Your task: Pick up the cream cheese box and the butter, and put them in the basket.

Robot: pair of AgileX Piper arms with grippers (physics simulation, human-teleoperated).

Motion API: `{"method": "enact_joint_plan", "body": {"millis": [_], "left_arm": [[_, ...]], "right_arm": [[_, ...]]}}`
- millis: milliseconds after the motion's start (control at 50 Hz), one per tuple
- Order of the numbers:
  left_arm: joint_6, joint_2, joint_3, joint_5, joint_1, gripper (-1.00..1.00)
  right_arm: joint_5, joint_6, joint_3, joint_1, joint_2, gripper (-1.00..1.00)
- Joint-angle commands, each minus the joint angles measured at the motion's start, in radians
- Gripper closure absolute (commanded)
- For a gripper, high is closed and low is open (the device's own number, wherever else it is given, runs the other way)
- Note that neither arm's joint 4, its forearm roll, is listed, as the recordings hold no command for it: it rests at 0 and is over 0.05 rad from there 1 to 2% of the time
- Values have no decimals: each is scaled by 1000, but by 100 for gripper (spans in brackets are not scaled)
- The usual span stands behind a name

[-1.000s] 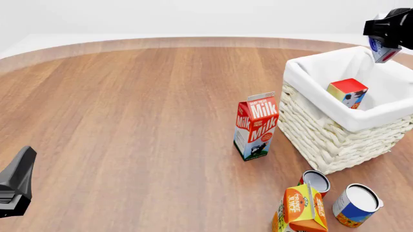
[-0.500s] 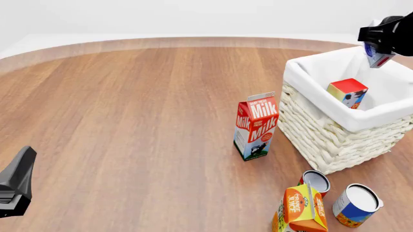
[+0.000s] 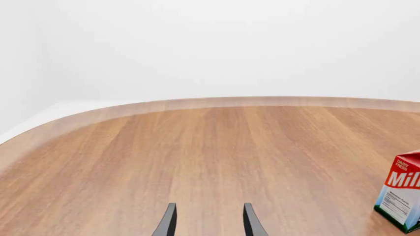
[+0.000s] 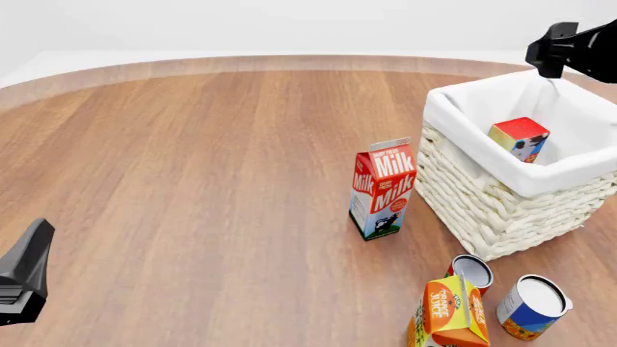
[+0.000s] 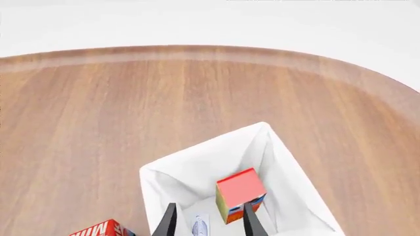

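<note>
The basket [image 4: 482,210] stands at the right of the table, white cloth folded over its rim. Inside it the butter [image 4: 519,139] leans tilted, red top up. My right gripper [image 4: 551,63] hovers above the basket's far side, open and holding nothing. In the right wrist view the cream cheese box [image 5: 198,227] shows small on the basket [image 5: 157,177] lining, framed by my fingers, beside the butter [image 5: 239,194]. The front view does not show the cream cheese box. My left gripper [image 3: 208,223] is open and empty, low at the near left [image 4: 24,278].
A red-and-white milk carton [image 4: 383,188] stands just left of the basket and shows in the left wrist view [image 3: 402,196]. An orange juice carton [image 4: 446,314] and two cans [image 4: 470,272] [image 4: 533,307] sit at the near right.
The right gripper shifted a little left over the basket and opened. The cream cheese box left its fingers and dropped into the basket. The left arm stayed still.
</note>
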Motion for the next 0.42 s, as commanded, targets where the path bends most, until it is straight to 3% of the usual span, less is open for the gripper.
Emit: {"method": "enact_joint_plan", "body": {"millis": [20, 220, 420], "left_arm": [[0, 0, 0, 0, 0, -100], [0, 0, 0, 0, 0, -100], [0, 0, 0, 0, 0, -100]], "right_arm": [[-1, 1, 4, 4, -10, -100], [23, -8, -19, 22, -32, -100], [104, -37, -110, 100, -100, -100]]}}
